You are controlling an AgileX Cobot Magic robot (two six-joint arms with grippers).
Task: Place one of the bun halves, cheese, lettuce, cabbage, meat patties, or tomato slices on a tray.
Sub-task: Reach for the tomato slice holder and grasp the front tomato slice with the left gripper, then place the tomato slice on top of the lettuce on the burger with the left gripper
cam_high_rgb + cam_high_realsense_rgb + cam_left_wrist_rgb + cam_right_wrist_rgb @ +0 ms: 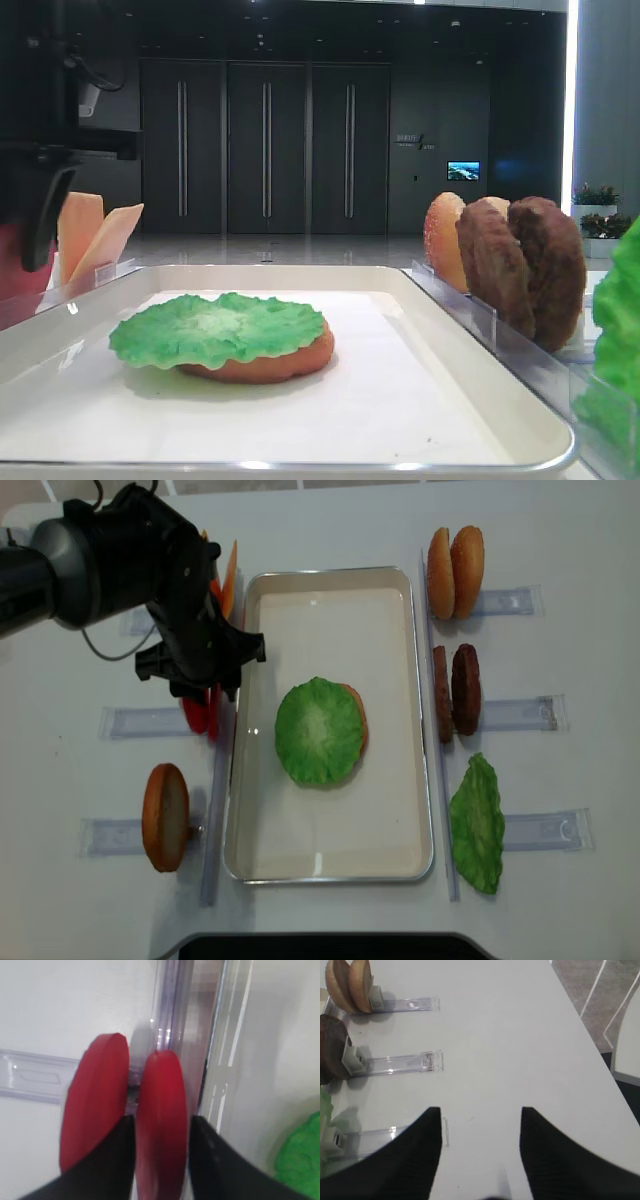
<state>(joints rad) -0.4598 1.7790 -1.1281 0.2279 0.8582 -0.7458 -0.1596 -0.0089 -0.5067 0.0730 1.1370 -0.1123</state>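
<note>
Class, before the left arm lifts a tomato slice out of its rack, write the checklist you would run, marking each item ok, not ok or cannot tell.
1. Left gripper straddles one tomato slice: ok.
2. Grip firm: cannot tell.
3. Second tomato slice outside the fingers: ok.
4. Lettuce lies on the bun half: ok.
5. Tray has bare liner: ok.
6. Right gripper away from tray: ok.

Two tomato slices (95,1105) stand on edge side by side in a clear plastic rack (35,1077). The left gripper (161,1160) has its two dark fingers (215,1165) closed against both faces of the right-hand slice. A green leaf (300,1160) shows at lower right
</note>
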